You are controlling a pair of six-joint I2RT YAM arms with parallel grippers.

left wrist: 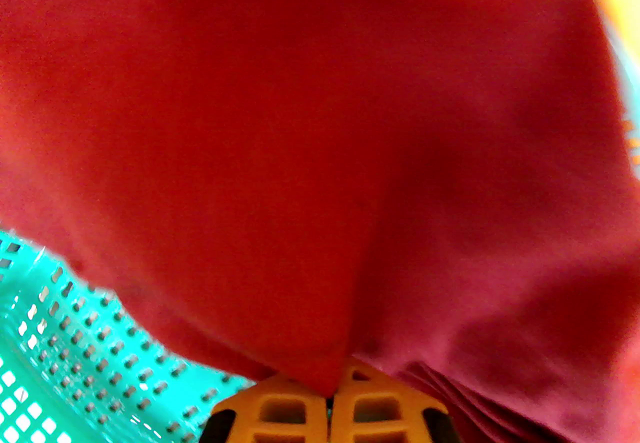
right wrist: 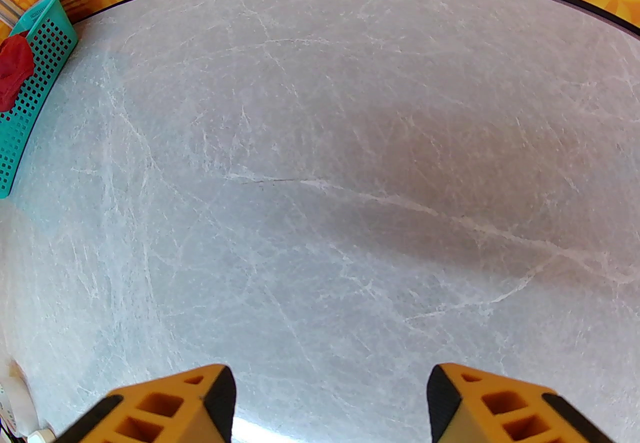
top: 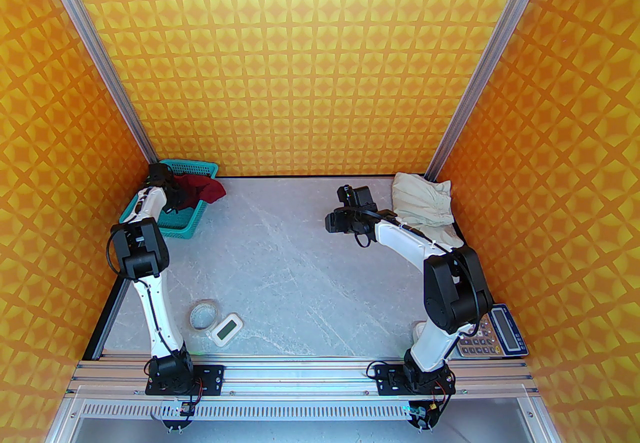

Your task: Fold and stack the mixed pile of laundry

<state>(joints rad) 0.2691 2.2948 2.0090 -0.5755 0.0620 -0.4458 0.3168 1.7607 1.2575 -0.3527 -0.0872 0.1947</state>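
Top view: left gripper [top: 172, 192] is down in the teal basket [top: 186, 227] at the far-left corner, on the red T-shirt [top: 202, 191], which spills over the basket's right rim. Cream piece [top: 425, 205] lies bunched at the far-right corner of the table [top: 280, 271], not folded. Right gripper [top: 334, 222] hovers mid-table, nr it but apart. Left wrist: jaws pinched shut on a fold of the T-shirt, mesh below. Right wrist: jaws apart, nothing btwn, bare tabletop under. Step, I'd say: getting the shirt out of the basket. Next prob needs a lift up & over the rim w/o snagging, then a spread flat mid-table.
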